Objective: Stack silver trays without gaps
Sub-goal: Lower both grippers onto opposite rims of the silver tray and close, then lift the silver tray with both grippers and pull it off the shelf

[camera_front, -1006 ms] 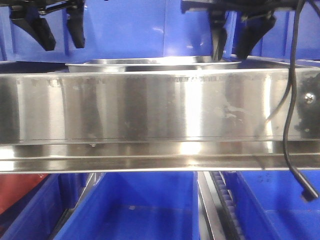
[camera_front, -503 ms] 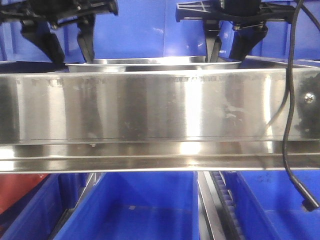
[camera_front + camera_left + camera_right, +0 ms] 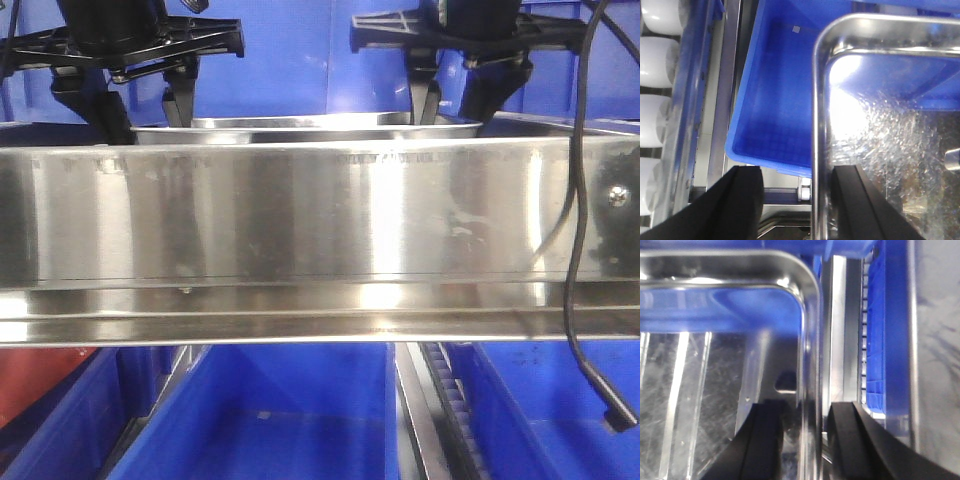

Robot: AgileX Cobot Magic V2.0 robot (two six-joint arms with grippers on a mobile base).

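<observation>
A silver tray (image 3: 300,131) lies behind the long steel rail, with only its rim showing in the front view. I cannot tell whether more than one tray is nested there. My left gripper (image 3: 145,112) hangs at the tray's left end. In the left wrist view the gripper (image 3: 797,200) is open, one black finger (image 3: 740,200) outside the rim (image 3: 816,100) and the other inside the pan. My right gripper (image 3: 457,100) is at the right end. It (image 3: 807,440) is open astride that rim (image 3: 810,340), with neither finger pressing on it.
A brushed-steel rail (image 3: 300,210) spans the front view and hides the shelf behind. Blue bins (image 3: 290,420) sit below it. A blue bin (image 3: 775,100) lies under the tray, with white rollers (image 3: 657,80) to the left. A black cable (image 3: 575,250) hangs at right.
My left gripper has come down from the top edge to the tray's left end. The right gripper has sunk slightly at the right end. The tray has not moved.
</observation>
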